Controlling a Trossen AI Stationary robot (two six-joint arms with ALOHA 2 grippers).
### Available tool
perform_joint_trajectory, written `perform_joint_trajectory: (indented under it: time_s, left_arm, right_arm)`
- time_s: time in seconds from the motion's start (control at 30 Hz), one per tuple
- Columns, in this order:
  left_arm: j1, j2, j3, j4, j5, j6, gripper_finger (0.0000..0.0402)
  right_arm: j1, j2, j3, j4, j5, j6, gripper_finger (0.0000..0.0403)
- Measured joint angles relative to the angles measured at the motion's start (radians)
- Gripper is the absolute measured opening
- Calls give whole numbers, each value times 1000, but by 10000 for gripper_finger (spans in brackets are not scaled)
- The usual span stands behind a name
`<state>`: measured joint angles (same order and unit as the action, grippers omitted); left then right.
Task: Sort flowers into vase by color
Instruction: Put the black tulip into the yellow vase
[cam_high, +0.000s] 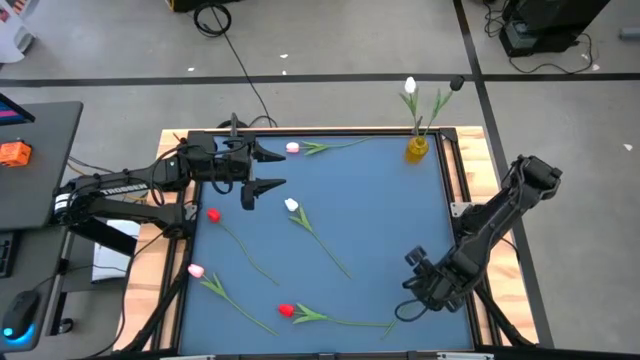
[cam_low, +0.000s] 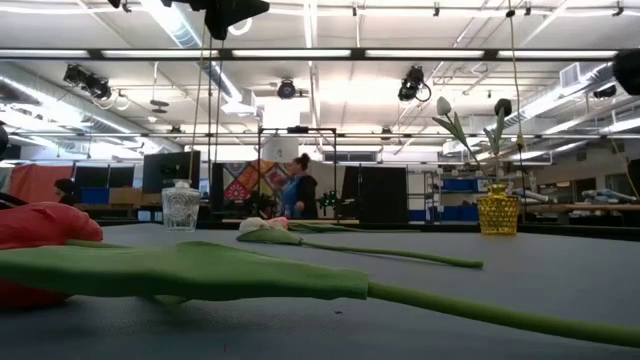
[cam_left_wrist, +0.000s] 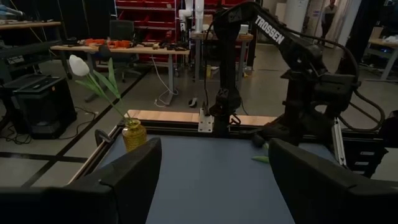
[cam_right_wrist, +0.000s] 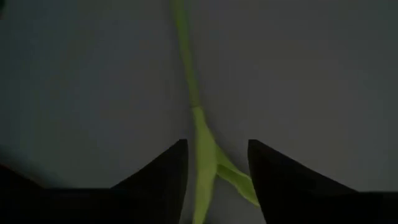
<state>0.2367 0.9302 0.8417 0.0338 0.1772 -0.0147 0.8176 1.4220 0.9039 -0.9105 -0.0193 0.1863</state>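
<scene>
Grey workshop floor with taped lines and loose cables surrounds the blue bench (cam_high: 370, 210), which sits in a wooden frame.

A yellow vase (cam_high: 417, 148) stands at about 1 o'clock on the bench, near the far right corner, holding a white tulip (cam_high: 410, 86) and a black tulip (cam_high: 457, 83) upright. The low view also shows a clear glass vase (cam_low: 181, 208) standing far off at the left.

Six more flowers lie flat:
- A pink tulip (cam_high: 293, 147) lies at 11 o'clock by the far edge, its stem running toward the yellow vase.
- A second white tulip (cam_high: 291, 204) lies near the centre, its stem trailing toward 5 o'clock.
- A red tulip (cam_high: 213, 214) lies at 9 o'clock.
- A second pink tulip (cam_high: 196, 270) lies at 8 o'clock.
- A second red tulip (cam_high: 285, 310) lies at 6 o'clock, and its long stem reaches toward 4 o'clock.

The left gripper (cam_high: 268, 170) hovers at 10 o'clock, between the first pink tulip and the central white one. Its fingers (cam_left_wrist: 124, 177) are spread wide and hold nothing.

The right gripper (cam_high: 412, 300) is low at 4 o'clock, over the leaves of the sixth flower, mostly hidden beneath it. In its wrist view the fingers (cam_right_wrist: 163, 171) stand parted on either side of the green stem (cam_right_wrist: 202, 155), not clenched on it.
</scene>
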Motion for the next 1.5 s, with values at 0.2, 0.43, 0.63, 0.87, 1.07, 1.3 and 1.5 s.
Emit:
perform_joint_trajectory:
  time_s: [0.2, 0.43, 0.63, 0.87, 1.07, 1.3, 1.5]
  left_arm:
    - [0, 0, 0, 0, 0, 0, 302]
    - [0, 0, 0, 0, 0, 0, 302]
    - [0, 0, 0, 0, 0, 0, 302]
    - [0, 0, 0, 0, 0, 0, 302]
    - [0, 0, 0, 0, 0, 0, 302]
    - [0, 0, 0, 0, 0, 0, 302]
    - [0, 0, 0, 0, 0, 0, 302]
  right_arm:
    - [20, 0, -70, 59, -8, -30, 195]
    - [11, 0, -153, 163, -5, -1, 193]
    - [0, 0, -211, 251, -5, 40, 185]
    - [-26, 0, -255, 310, -8, 108, 152]
    - [-41, 0, -256, 334, -20, 149, 109]
    - [-48, 0, -256, 338, -34, 181, 63]
    - [-93, 0, -256, 340, -34, 272, 43]
